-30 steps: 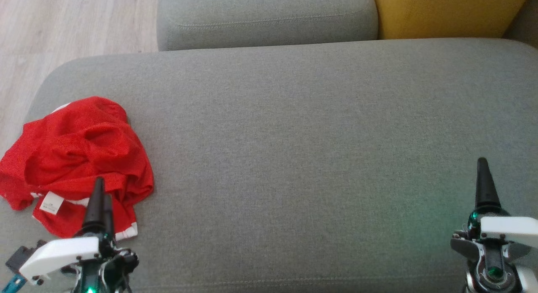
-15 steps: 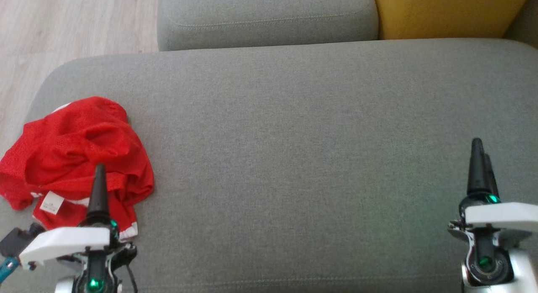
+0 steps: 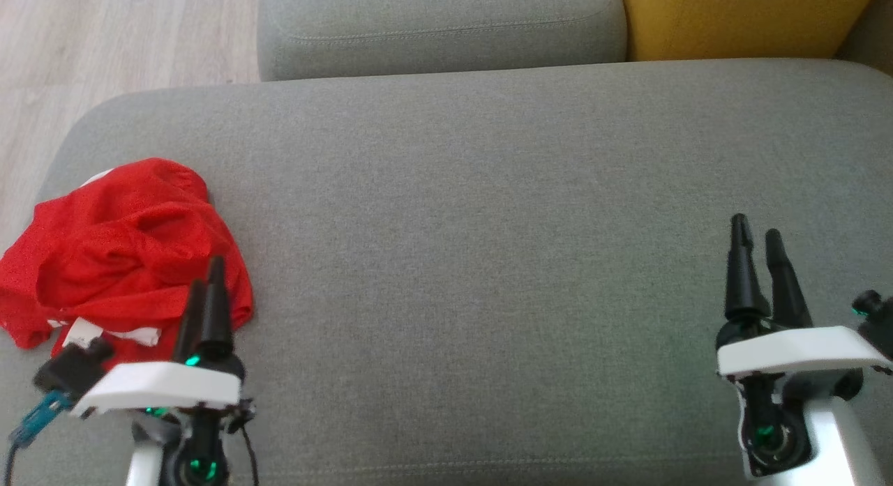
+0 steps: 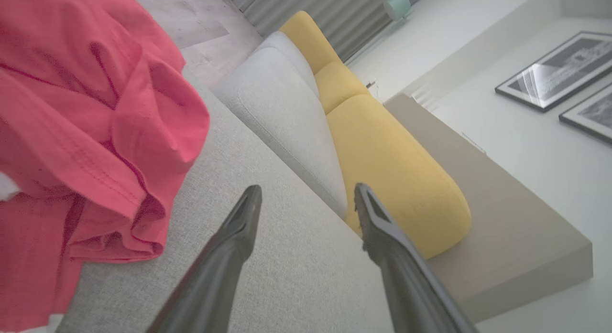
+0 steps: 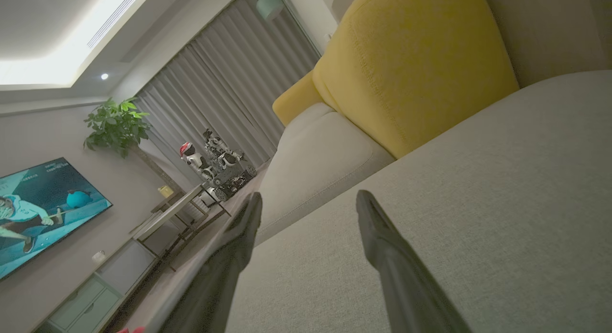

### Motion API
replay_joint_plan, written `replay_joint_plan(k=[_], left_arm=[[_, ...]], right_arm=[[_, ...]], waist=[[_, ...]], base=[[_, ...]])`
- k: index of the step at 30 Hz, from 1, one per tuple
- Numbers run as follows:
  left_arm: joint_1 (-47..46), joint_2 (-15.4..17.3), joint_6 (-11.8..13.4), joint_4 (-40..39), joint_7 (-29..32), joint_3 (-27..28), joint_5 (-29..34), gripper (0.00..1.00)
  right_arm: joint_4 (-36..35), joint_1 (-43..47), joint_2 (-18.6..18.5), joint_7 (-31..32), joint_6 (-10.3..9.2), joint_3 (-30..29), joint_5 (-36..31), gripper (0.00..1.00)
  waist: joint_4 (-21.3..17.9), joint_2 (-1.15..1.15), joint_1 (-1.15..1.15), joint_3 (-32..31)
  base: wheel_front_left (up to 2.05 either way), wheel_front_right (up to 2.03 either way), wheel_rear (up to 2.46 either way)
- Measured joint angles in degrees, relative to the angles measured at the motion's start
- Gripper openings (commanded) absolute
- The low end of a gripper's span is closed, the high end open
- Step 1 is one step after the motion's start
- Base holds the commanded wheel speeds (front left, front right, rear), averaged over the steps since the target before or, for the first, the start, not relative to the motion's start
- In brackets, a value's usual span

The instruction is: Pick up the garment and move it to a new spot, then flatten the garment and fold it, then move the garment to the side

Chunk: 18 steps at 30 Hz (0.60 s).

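The crumpled red mesh garment with white trim [image 3: 118, 249] lies in a heap at the middle left of the head view, on the left end of the grey fabric sofa seat [image 3: 488, 228]. In the left wrist view it bulges at the upper left. No part of it is spread, folded or lifted, so I judge the task barely begun: the pickup, the move, the flattening, the fold and the shift aside all remain. The left claw [image 3: 207, 273] hovers at the heap's right edge, fingers spread, holding nothing. The right claw [image 3: 755, 228], at lower right and well apart from the cloth, is likewise spread and empty. A yellow cushion [image 3: 732, 19] sits at upper right.
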State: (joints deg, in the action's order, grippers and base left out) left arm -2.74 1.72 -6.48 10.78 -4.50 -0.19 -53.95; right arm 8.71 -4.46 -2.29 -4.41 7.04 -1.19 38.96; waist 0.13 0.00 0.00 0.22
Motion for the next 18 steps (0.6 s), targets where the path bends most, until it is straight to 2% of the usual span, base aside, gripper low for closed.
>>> replay_joint_plan(k=[11,18], left_arm=[[-0.9,0.1,0.3,0.5,-1.8,-4.8,14.1,1.00],[-1.2,1.0,1.3,0.6,-2.7,-7.6,23.7,1.00]], right_arm=[[0.7,-0.8,0.0,-1.7,0.00,2.9,-11.4,1.00],[1.3,-0.8,0.0,-2.8,0.00,4.1,-18.1,1.00]], waist=[[-0.5,0.00,0.00,0.3],[-0.9,0.00,0.00,0.4]], base=[[0.00,0.00,0.00],[0.00,0.00,0.00]])
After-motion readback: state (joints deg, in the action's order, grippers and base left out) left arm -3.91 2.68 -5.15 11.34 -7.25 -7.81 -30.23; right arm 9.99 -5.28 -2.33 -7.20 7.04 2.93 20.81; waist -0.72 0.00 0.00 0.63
